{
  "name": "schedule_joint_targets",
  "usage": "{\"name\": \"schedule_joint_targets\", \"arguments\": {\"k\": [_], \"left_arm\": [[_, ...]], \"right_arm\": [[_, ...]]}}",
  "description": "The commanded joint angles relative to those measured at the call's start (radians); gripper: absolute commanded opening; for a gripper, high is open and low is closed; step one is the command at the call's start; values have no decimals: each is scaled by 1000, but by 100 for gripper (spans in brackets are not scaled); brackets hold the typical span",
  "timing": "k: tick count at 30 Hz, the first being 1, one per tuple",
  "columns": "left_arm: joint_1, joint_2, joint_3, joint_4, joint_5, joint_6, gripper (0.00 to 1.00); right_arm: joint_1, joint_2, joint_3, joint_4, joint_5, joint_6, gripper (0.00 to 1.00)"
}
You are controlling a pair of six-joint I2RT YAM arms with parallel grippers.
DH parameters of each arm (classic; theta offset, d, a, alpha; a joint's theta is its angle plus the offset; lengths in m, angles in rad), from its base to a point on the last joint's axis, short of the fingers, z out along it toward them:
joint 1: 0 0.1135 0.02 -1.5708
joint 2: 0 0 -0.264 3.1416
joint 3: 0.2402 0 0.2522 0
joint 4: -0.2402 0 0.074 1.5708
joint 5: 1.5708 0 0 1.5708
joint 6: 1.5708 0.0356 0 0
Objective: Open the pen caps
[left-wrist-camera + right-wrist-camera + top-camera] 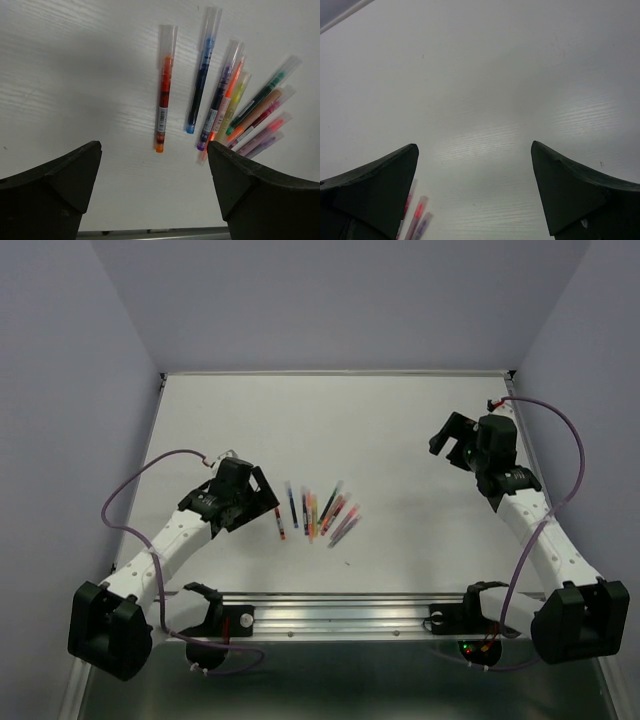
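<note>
Plain lilac walls (80,360) close in a white table (400,440) with a faint wood grain, and an aluminium rail (340,615) runs along its near edge. The left claw (154,146) hovers low over that surface with its jaws spread wide and nothing between them. Right at the gap between its fingertips lies the small coloured rear end of the orange pen (163,97), which points away from the claw and lies a little apart from the rest. Just beyond the claw's right-hand finger are the blue and purple rear ends of their own pens. Further to that side is a tight fan of pens (255,117) in orange, yellow, green, pink and violet, overlapping one another. Most pens end in a clear sleeve at their far tip. The right claw (475,147) is well apart from the group, equally wide open and empty, facing bare table. Only a few pink and violet pen ends (416,217) show beside one finger at the bottom edge of its view. No cap looks to have been pulled yet, so this reads as the approach to the first pen. The likely next move is for the left claw to drop onto the orange pen's barrel, which is the easiest to take alone. The right claw would then have to come across, pinch the long clear cap and pull straight along the pen.
</note>
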Motion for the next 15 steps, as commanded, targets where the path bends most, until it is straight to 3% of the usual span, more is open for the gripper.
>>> {"name": "schedule_joint_targets", "arguments": {"k": [1, 8, 15], "left_arm": [[-26, 56, -30, 41, 56, -36, 99], [-79, 216, 41, 15, 1, -50, 99], [-107, 346, 85, -23, -36, -62, 86]], "right_arm": [[1, 20, -3, 41, -8, -4, 100], [1, 44, -4, 33, 3, -1, 100], [1, 57, -7, 19, 47, 3, 100]]}}
